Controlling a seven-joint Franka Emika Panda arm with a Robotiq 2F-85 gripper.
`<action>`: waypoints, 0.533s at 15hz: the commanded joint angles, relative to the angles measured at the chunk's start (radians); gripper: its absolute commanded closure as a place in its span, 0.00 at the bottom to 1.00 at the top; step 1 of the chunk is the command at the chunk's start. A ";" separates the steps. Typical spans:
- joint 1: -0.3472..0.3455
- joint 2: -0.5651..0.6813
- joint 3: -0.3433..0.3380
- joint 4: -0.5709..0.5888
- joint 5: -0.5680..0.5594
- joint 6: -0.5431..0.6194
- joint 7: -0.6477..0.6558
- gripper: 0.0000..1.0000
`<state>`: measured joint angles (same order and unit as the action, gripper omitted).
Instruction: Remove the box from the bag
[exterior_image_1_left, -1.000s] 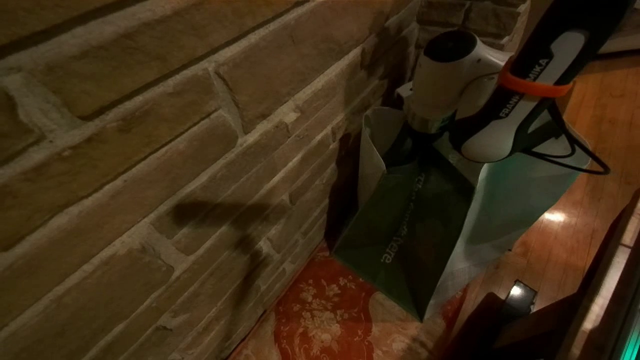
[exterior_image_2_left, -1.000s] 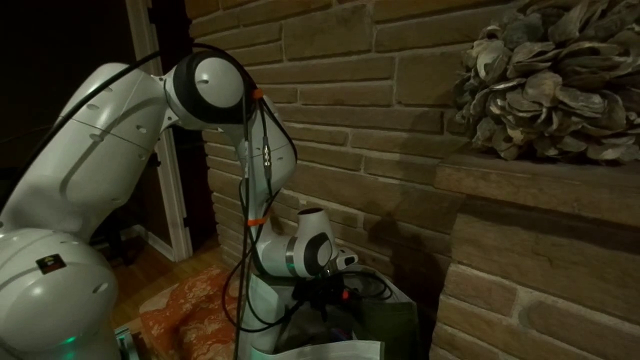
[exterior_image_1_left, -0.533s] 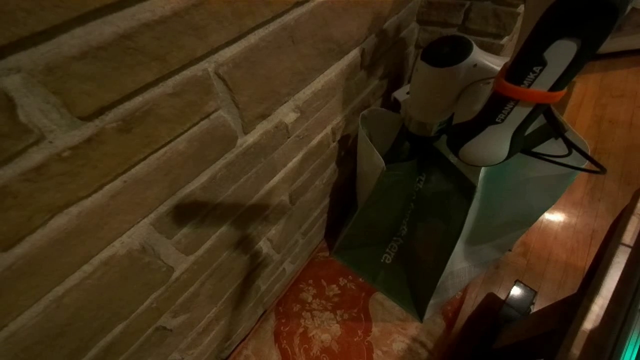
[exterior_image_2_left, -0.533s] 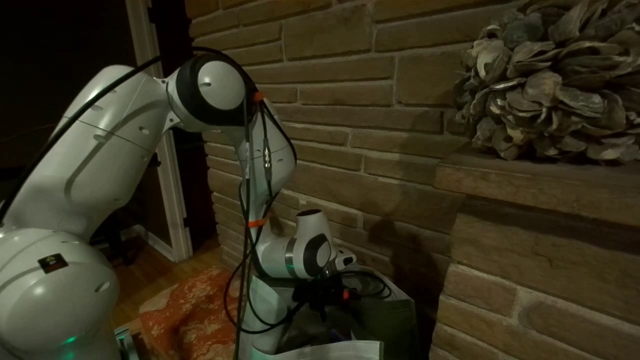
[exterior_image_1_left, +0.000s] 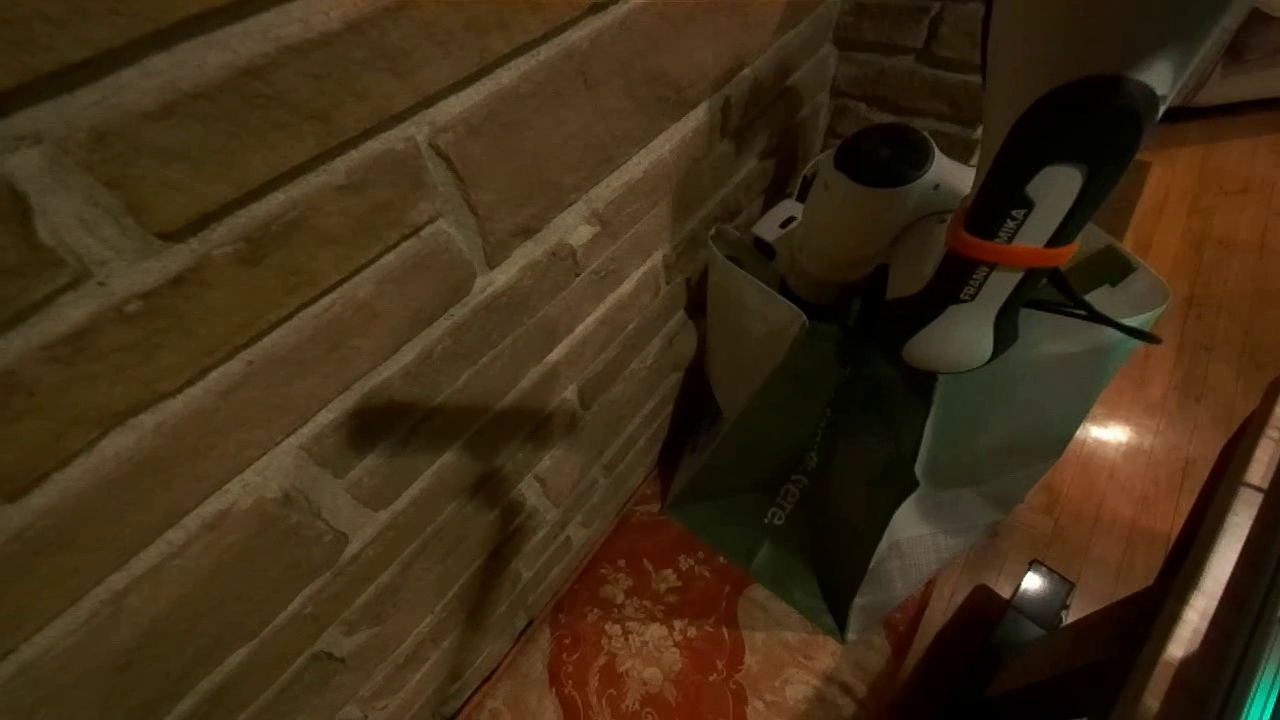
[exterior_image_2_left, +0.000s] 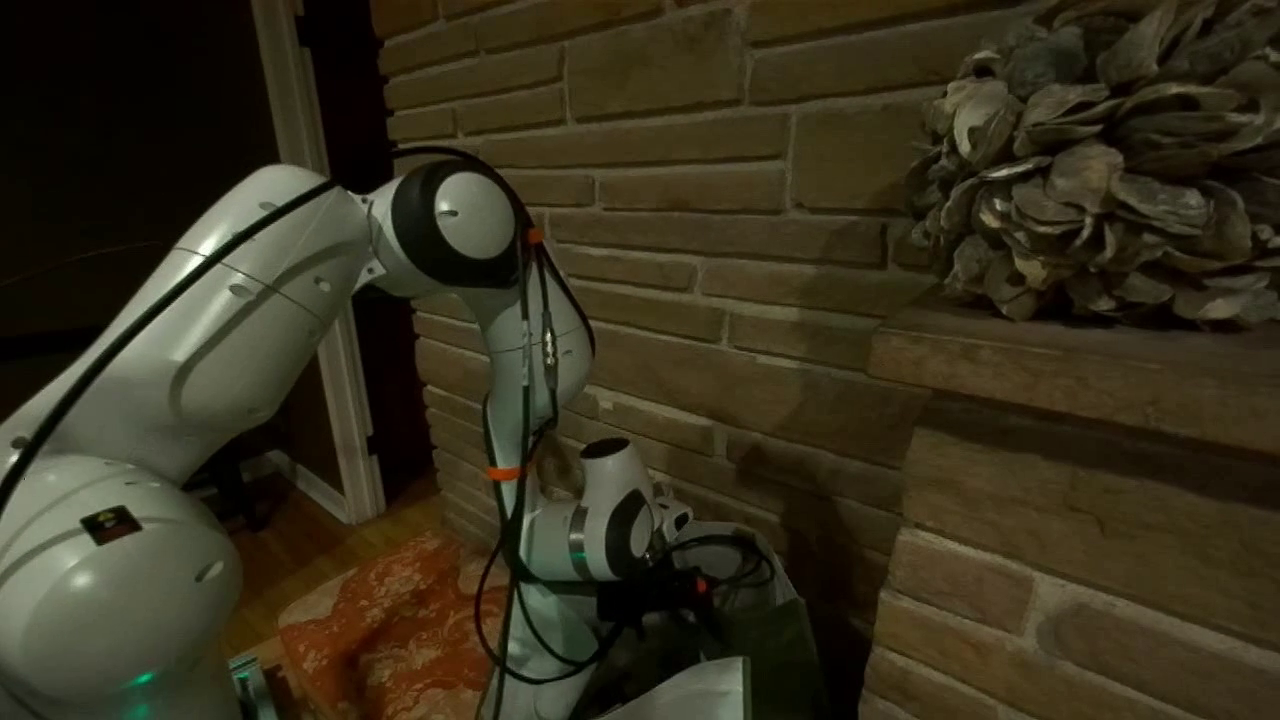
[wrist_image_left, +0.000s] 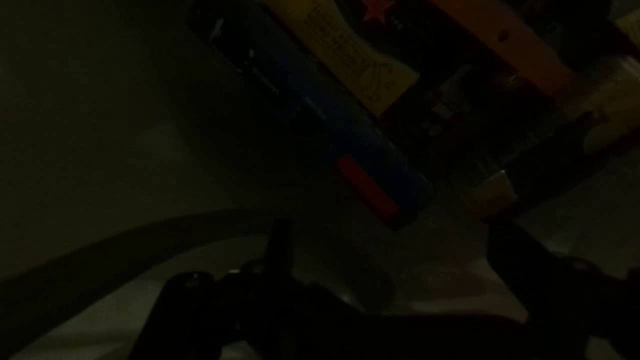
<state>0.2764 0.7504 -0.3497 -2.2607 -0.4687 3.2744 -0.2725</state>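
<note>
The dark green bag (exterior_image_1_left: 780, 520) stands against the stone wall with its mouth up, and its pale rim (exterior_image_2_left: 690, 695) shows in an exterior view. My wrist is down inside the bag's mouth, so both exterior views hide the fingers. In the dim wrist view the box (wrist_image_left: 345, 125) seems to be the long blue carton with faint white lettering and a red strip at its near end. My gripper (wrist_image_left: 391, 225) is open, its dark fingers wide apart. The box's near end lies ahead of the gap between them, and nothing is held.
Other packages lie beside the box in the bag, among them a yellow-labelled one (wrist_image_left: 350, 55) and an orange strip (wrist_image_left: 510, 40). The stone wall (exterior_image_1_left: 480, 330) rises close by the arm. An orange-red patterned mat (exterior_image_2_left: 400, 630) lies near the bag. Cables (exterior_image_2_left: 500, 600) loop beside the wrist.
The arm has moved lower, bringing the wrist deeper into the bag. The bag's near side and rim have creased and shifted with it.
</note>
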 joint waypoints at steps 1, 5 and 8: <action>-0.102 0.060 0.090 0.052 -0.029 0.018 -0.131 0.00; -0.224 0.079 0.194 0.082 -0.052 -0.008 -0.238 0.00; -0.299 0.089 0.253 0.097 -0.067 -0.034 -0.287 0.00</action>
<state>0.0492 0.8032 -0.1547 -2.2049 -0.4947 3.2711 -0.5169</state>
